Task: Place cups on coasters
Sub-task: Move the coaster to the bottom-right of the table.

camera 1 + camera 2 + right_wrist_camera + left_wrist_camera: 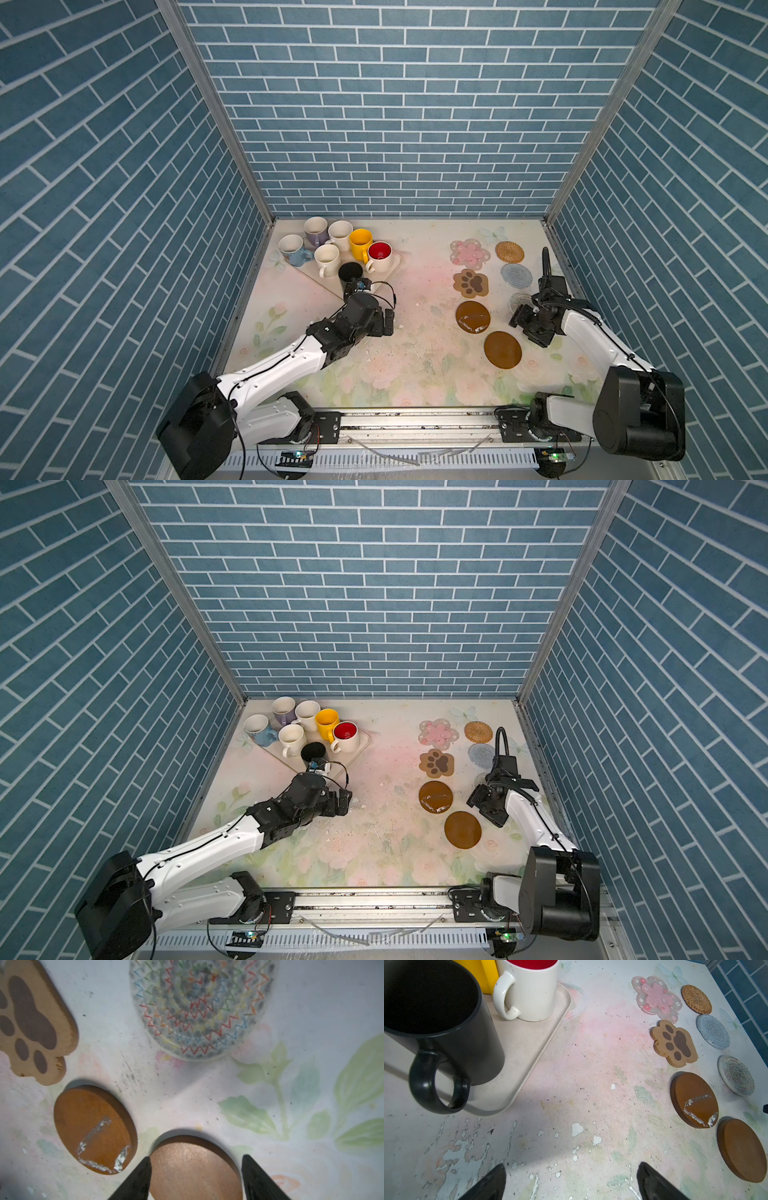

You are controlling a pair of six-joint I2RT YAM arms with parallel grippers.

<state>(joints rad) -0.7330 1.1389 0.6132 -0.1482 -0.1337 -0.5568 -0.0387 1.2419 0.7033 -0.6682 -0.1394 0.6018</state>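
Note:
Seven cups stand crowded on a cream tray [395,264] at the back left: black [350,272], yellow [360,243], white with red inside [379,255], two cream [327,257] [340,235], lavender [316,230] and light blue [293,249]. The coasters lie bare on the right: pink flower [470,253], rattan [509,252], blue woven [516,276], paw-print [470,283], spiral [199,1007], scuffed brown disc [473,316] and plain brown disc [502,350]. My left gripper [571,1164] hangs open over bare table beside the black cup [436,1022]. My right gripper [195,1156] is open above the plain disc [193,1174], holding nothing.
Blue brick walls close in the back and both sides. The floral tabletop [415,332] is scuffed, with flecks of peeled paint in the middle. A metal rail [415,419] with both arm bases runs along the front edge.

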